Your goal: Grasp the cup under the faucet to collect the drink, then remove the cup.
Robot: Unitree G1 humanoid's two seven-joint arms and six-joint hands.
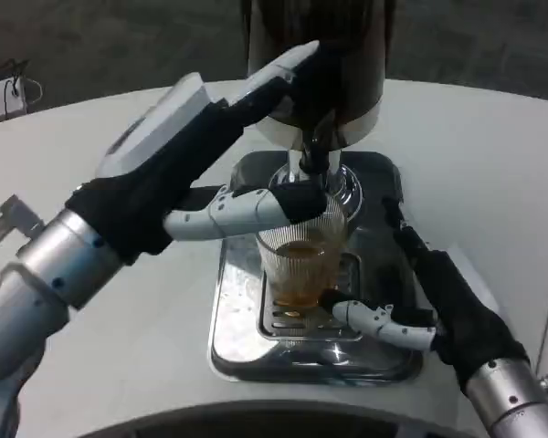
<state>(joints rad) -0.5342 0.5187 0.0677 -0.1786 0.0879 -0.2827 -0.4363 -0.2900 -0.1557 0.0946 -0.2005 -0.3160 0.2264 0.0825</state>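
Note:
A ribbed clear glass cup (pixel 301 260) with amber drink in its lower half stands on the grille of the steel drip tray (pixel 233 328), directly under the black faucet (pixel 315 146) of the drink dispenser (pixel 320 55). My left hand (pixel 192 155) reaches up to the faucet, one finger lying over the tap lever and another stretched across the cup's rim. My right hand (pixel 420 292) is at the cup's right side and base, a finger near the glass low down; the hand is open and in plain view.
The dispenser's dark body stands at the back centre on the round white table (pixel 493 164). A white device with cables (pixel 5 96) lies at the far left edge. Dark floor lies beyond the table.

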